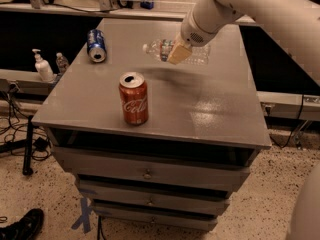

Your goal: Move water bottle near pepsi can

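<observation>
**Water bottle (159, 49), one.** Clear ribbed plastic with a white cap. It lies horizontal with the cap pointing left, over the rear middle of the table top. It appears to be held just off the surface, with a soft shadow on the grey top below it and slightly forward.

**Pepsi can (96, 45), one.** Blue, lying on its side at the rear left of the table with its silver top facing the camera. It is well apart from the water bottle, to the bottle's left.

**Coca-Cola can (134, 98), one.** Red, upright, with its opened top showing. It stands near the front edge, left of centre, and touches nothing else.

**Table (210, 104), one.** Grey flat top over three stacked drawers (110, 166).

**Pump dispenser (42, 66), one.** White, on a ledge left of the table. A small bottle (62, 61) stands just beside it.

**Shoe (25, 224), one.** Dark, on the speckled floor at the lower left.

**Gripper (176, 56), one.** It is at the end of a white arm that reaches in from the upper right. Its tan fingers (179, 50) are closed narrowly across the middle of the water bottle, gripping it at the label region. They are in contact with the bottle only.
</observation>
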Available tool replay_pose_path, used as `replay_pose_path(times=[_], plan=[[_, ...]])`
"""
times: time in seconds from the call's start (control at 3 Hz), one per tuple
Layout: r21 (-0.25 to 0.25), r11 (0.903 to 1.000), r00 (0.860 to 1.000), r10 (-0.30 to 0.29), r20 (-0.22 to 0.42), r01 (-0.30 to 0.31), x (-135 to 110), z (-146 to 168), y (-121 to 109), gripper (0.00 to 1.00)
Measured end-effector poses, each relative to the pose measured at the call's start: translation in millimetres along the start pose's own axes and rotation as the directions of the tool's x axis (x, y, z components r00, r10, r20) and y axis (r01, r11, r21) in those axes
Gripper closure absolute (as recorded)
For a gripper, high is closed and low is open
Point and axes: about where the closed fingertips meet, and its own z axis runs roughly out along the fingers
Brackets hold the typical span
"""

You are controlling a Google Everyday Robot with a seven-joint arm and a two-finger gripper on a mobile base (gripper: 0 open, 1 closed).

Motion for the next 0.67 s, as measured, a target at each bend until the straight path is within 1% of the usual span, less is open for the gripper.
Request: replay_pose_path(times=[0.33,0.67], plan=[[-0.009,0.9994,0.997,-0.034,0.064,0.034,-31,-12,11,1.0],[-0.019,0.9961,0.986,-0.083,0.144,0.087,-68,-5,30,1.0]])
